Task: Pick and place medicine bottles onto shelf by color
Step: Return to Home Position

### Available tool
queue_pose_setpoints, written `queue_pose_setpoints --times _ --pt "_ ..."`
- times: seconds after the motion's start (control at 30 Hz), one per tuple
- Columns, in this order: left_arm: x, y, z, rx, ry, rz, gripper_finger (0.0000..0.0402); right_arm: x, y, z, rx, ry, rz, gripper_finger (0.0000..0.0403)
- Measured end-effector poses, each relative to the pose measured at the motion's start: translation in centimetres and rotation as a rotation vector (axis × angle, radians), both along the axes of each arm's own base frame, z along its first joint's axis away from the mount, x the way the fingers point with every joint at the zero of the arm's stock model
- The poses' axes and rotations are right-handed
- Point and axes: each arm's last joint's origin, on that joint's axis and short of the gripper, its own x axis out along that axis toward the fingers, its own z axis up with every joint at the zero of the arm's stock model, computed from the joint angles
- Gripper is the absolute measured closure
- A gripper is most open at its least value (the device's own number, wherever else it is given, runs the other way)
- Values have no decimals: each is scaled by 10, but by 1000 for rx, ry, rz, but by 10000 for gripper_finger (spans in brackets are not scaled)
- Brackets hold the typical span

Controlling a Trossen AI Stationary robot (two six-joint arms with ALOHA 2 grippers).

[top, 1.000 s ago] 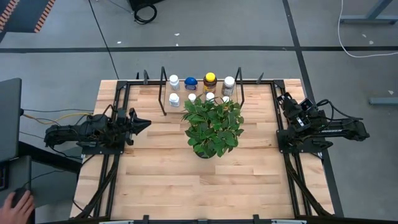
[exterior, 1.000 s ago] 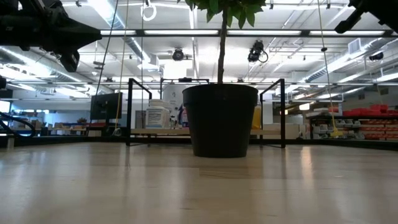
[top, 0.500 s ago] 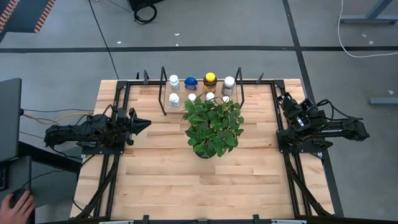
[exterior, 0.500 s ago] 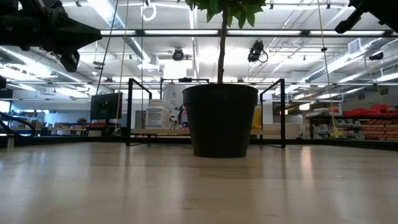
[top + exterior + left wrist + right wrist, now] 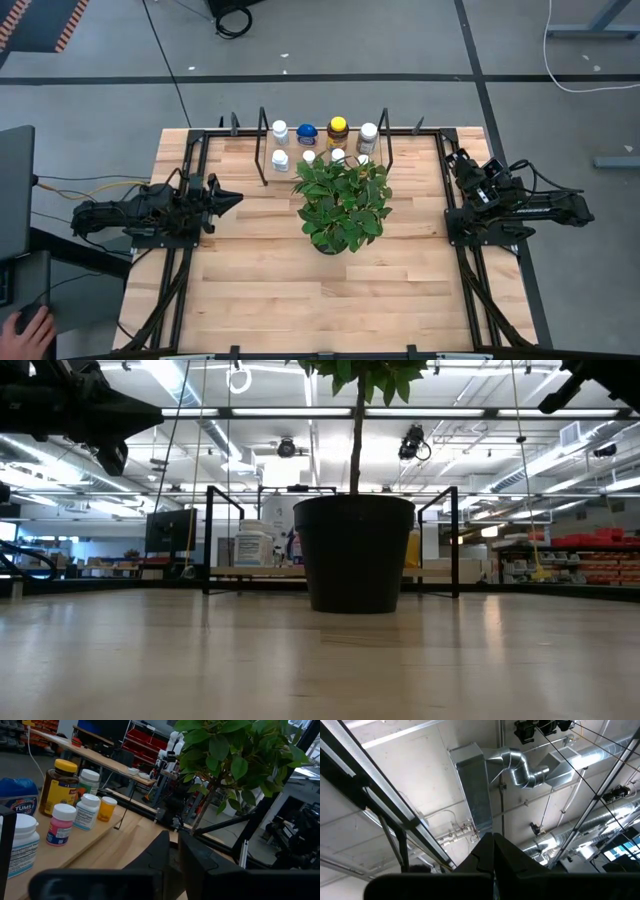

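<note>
**Desk:** Which step is this?

**Operator:** Homing, by my read. My left gripper (image 5: 228, 199) sits folded at the left edge of the table (image 5: 260, 290), fingers slightly open and holding nothing. The bottles (image 5: 338, 128) stand on the shelf (image 5: 263, 140) at the far edge, just behind the plant (image 5: 343, 205). My right gripper (image 5: 458, 166) is parked at the right edge, its fingers closed and likewise empty.

**Desk:** Next?

**Operator:** Only settling both arms. I see no bottle off the shelf.
</note>
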Motion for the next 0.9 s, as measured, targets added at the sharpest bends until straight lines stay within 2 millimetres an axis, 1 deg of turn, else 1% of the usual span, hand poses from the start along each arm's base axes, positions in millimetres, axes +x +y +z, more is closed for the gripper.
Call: queue_pose_setpoints --times 0.43,0.7,0.9 --pt "0 0 0 -1 0 0 362 0 0 0 0 0 0 396" --pt "0 0 0 -1 -1 0 356 0 0 0 0 0 0 396" --pt "0 0 0 0 0 0 364 0 0 0 0 0 0 396"
